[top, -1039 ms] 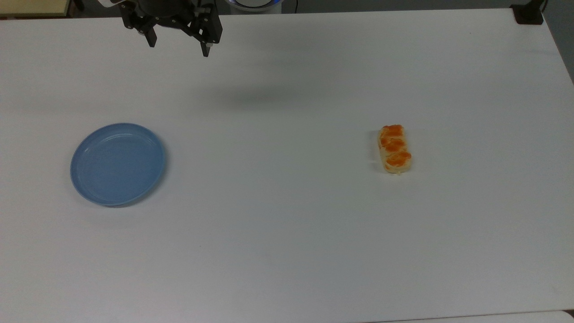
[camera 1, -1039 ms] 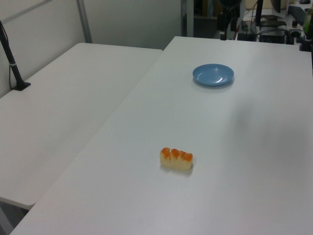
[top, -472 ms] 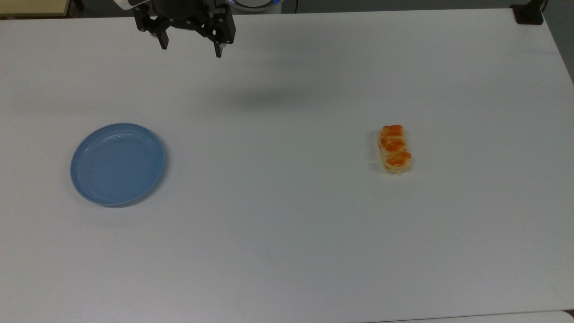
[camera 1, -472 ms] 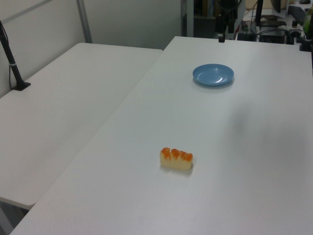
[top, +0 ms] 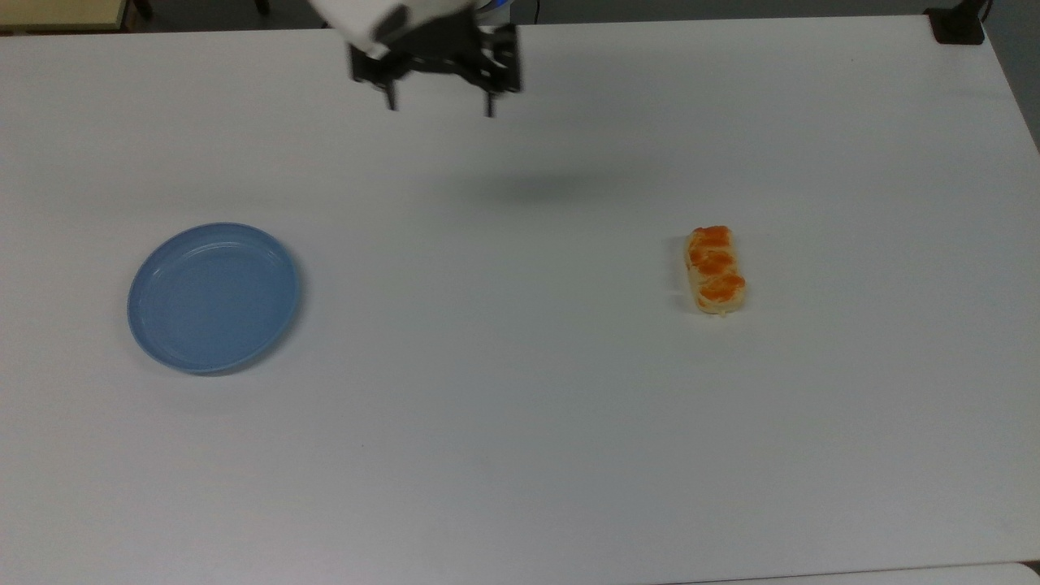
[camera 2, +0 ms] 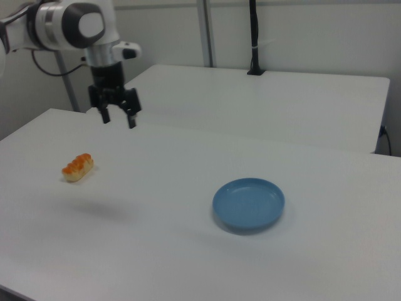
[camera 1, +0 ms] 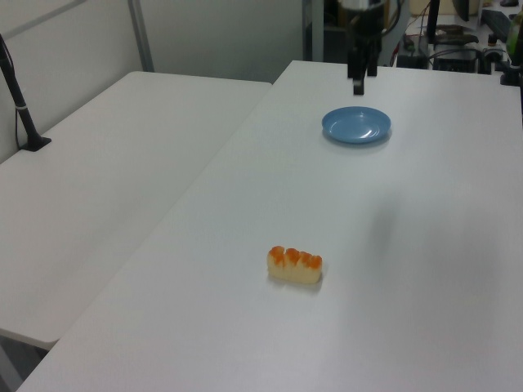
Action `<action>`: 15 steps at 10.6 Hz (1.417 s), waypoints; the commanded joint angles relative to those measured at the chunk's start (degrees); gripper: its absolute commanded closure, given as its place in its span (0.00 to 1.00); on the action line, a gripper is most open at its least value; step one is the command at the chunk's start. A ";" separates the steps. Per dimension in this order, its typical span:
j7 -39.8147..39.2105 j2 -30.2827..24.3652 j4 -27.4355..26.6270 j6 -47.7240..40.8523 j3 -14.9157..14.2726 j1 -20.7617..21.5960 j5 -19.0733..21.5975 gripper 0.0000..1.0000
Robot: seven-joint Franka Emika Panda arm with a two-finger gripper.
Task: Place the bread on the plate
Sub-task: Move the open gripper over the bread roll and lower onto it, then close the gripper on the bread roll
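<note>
White table (top: 569,406), gripper (top: 439,104) shifted toward bread (top: 715,270)

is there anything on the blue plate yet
Nothing lies on the round light-blue plastic plate: its whole inner face shows bare in all three views. The small tan loaf with orange lobes sits apart on the white table. The surface under the plate is bare.

White desk (top: 520,422), evenly lit. Second white table (camera 1: 106,188) abuts it. Pale wall panels (camera 2: 301,31) behind; black post (camera 2: 254,37) clamped on.
</note>
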 commanded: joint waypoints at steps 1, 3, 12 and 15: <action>12.64 6.98 -0.41 12.83 -1.84 11.72 1.68 0.00; 17.42 14.87 2.56 20.76 -1.84 17.61 1.77 0.00; 24.11 28.09 4.24 31.94 -1.93 27.40 -0.16 0.09; 24.03 27.05 4.42 31.08 -2.37 27.75 -0.43 0.48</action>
